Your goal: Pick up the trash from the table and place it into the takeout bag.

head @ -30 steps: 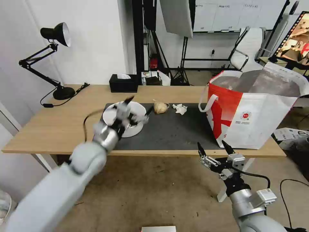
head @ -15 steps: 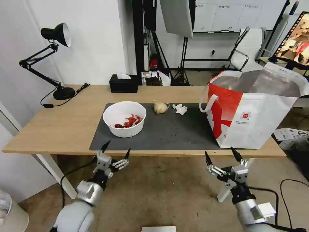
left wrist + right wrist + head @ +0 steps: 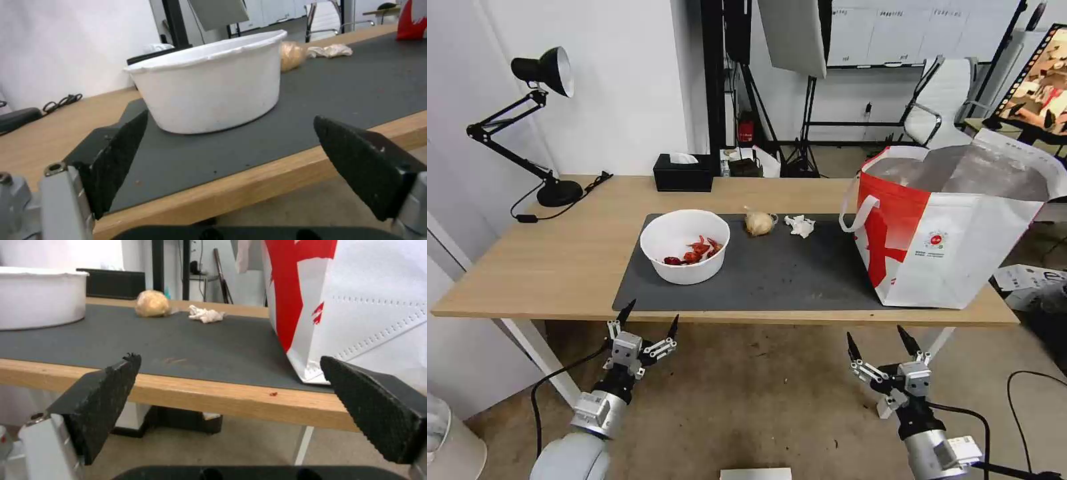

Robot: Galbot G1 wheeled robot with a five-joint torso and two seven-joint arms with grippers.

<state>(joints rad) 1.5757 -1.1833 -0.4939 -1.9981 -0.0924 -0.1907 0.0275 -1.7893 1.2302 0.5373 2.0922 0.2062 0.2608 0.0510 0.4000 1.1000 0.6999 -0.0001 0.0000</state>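
A white paper bowl [image 3: 685, 245] with red food scraps sits on the dark mat [image 3: 774, 270] of the table [image 3: 534, 260]. To the right of it lie a yellowish plastic wad [image 3: 759, 222] and a small white tissue wad [image 3: 800, 225]. The white-and-red takeout bag [image 3: 954, 230] stands open at the table's right end. My left gripper [image 3: 649, 319] hangs open below the front edge, before the bowl [image 3: 209, 90]. My right gripper [image 3: 877, 340] is open too, below the edge near the bag [image 3: 356, 306]. The wads show again as plastic wad [image 3: 152, 303] and tissue wad [image 3: 204, 314].
A black tissue box [image 3: 682, 172] and a black desk lamp [image 3: 537, 127] stand at the table's back left. Stands, a chair and a screen fill the room behind. Bare floor lies under both arms.
My left arm has pulled back from over the bowl and dropped below the table's front edge. The right gripper has shifted slightly lower. The bowl stays on the mat.
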